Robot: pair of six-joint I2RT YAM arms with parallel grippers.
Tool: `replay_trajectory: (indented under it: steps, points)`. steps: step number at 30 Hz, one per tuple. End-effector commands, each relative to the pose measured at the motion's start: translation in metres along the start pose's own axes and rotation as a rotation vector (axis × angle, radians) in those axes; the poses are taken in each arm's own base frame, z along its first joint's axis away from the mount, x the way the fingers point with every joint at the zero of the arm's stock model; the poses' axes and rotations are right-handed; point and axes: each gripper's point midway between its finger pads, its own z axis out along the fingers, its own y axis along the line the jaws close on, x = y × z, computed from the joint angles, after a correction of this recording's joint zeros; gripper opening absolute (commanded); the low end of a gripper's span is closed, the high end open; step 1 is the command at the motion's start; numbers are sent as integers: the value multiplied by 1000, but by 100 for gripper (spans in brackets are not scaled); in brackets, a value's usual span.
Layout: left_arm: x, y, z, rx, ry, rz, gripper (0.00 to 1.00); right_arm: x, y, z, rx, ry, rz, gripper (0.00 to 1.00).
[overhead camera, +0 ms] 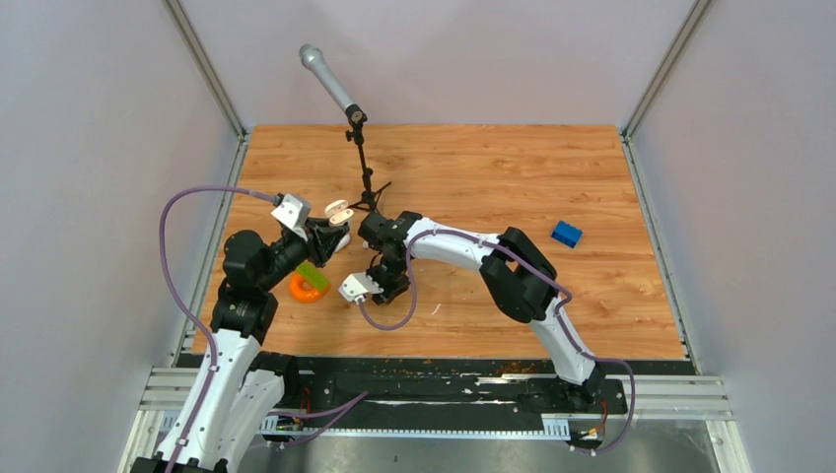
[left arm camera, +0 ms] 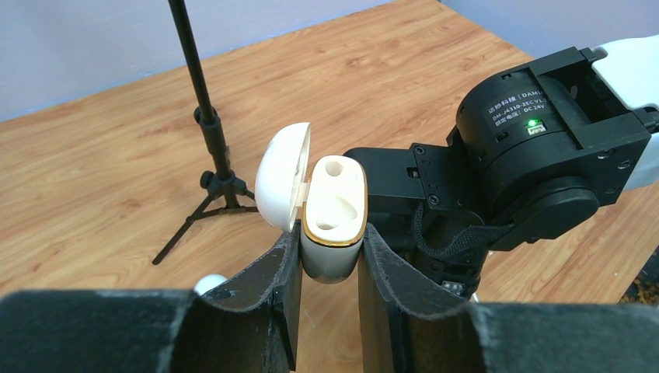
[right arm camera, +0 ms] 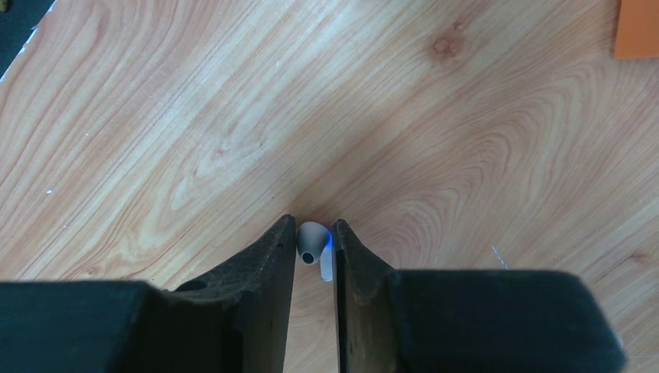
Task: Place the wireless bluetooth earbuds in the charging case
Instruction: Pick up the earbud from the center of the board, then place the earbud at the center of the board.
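**Left wrist view: case clamped open, one earbud pinched at the table**

Left wrist camera shows the left gripper closed tight on the lower body of the charging case, one black finger pressing each side. The case stands upright, its gold-rimmed, tan-tinted inside facing the lens. Its lid is swung open to the left. Just behind it sits the dark wrist of the right arm, a green light glowing on it.

From the right wrist camera, the right gripper points down at the wooden table, its fingers closed on a small white earbud with a blue glint along one side. I cannot tell whether the bud rests on the wood.

From above, both grippers meet left of centre, near the microphone stand. An orange ring lies beside the left arm, and a blue block sits well off to the right.
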Motion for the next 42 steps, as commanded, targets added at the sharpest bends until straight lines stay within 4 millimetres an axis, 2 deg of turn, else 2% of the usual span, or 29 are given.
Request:
replay_trajectory:
  steps: [1, 4, 7, 13, 16, 20, 24, 27, 31, 34, 37, 42]
  points:
    - [-11, 0, 0, 5, -43, 12, 3, -4, -12, 2, 24, 2, -6, 22]
    - [-11, 0, 0, 6, -41, 13, 3, -3, -10, -1, 21, 11, 17, 12]
    - [-12, 0, 1, 7, -42, 14, 3, -5, -9, -11, 23, 11, 47, 6]
    - [-13, -2, 5, 29, -41, 17, 3, -15, -11, -37, 79, -7, 116, 4]
    - [-15, -4, 7, 51, -40, 19, 4, -27, -18, -60, 131, -43, 149, 3]
    - [-21, -9, 12, 96, -52, 26, 4, -46, -25, -108, 211, -139, 230, 3]
    - [-31, -12, 23, 142, -83, -1, 5, -59, -16, -157, 269, -232, 304, 3]
    - [-35, -9, 34, 160, -87, -24, 5, -61, -7, -190, 320, -293, 374, 3]
    - [-39, -10, 42, 195, -86, -27, 5, -70, -4, -236, 395, -413, 489, 3]
    - [-38, -12, 46, 221, -80, -32, 5, -87, -3, -273, 445, -519, 531, 3]
    - [-36, -17, 47, 260, -75, -40, 5, -115, -9, -317, 484, -667, 568, 3]
    - [-44, -43, 49, 395, -92, -27, 3, -152, -34, -388, 533, -954, 613, 4]
